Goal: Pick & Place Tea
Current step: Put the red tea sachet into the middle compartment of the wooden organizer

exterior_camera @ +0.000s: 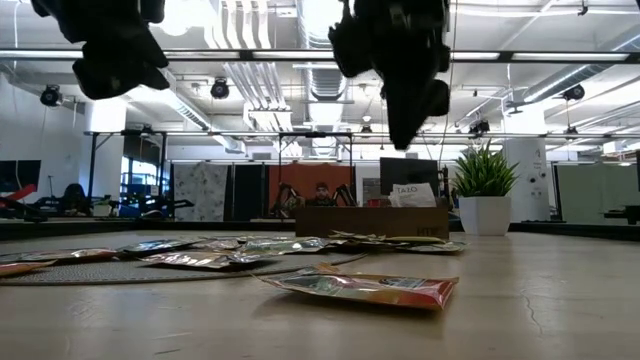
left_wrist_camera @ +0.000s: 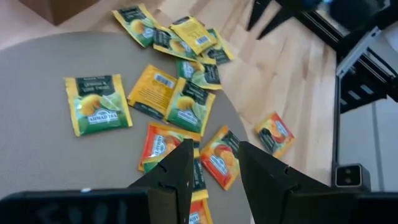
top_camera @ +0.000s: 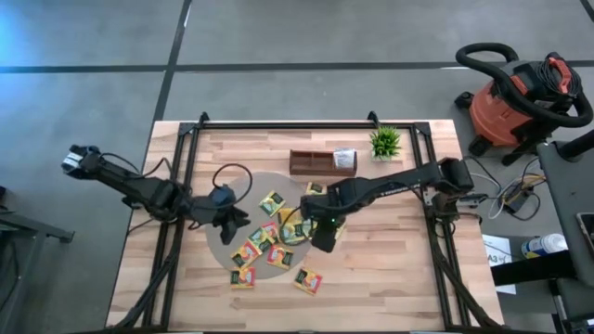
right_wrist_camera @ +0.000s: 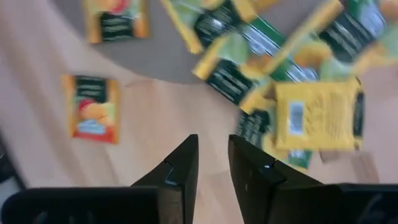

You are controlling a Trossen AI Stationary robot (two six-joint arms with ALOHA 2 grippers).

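We see the tea sachets (top_camera: 269,237) scattered mid-frame in the high view, most on a round grey mat (top_camera: 227,250), a few spilling off onto the wooden table (top_camera: 390,278). The wooden tray (top_camera: 320,162) sits above the pile in that view, toward the upper centre, with a potted plant (top_camera: 385,141) to its right.

Key relation: the right gripper (top_camera: 325,237) hangs over the right edge of the pile, just right of centre in the high view, and the nearest sachets lie directly beneath and slightly left of it. In the right wrist view a yellow sachet (right_wrist_camera: 317,118) lies flat just upper right of the fingertips, an orange one (right_wrist_camera: 93,109) well off at left, and bare wood sits straight under the jaws. Its fingers (right_wrist_camera: 180,168) show a narrow gap with nothing between them, so parted and empty.

The left gripper (top_camera: 227,218) is over the left side of the mat, left of centre in the high view. Its fingers (left_wrist_camera: 174,180) stand apart, holding nothing, and an orange-red sachet (left_wrist_camera: 221,163) shows in the gap between them, long edge running diagonally.

In the low view both grippers hang clear above the table, not touching any sachet.

We judge either arm could drop onto a sachet; the right is nearer the tray, so a pick from the pile's right edge gives the shorter carry up-frame.
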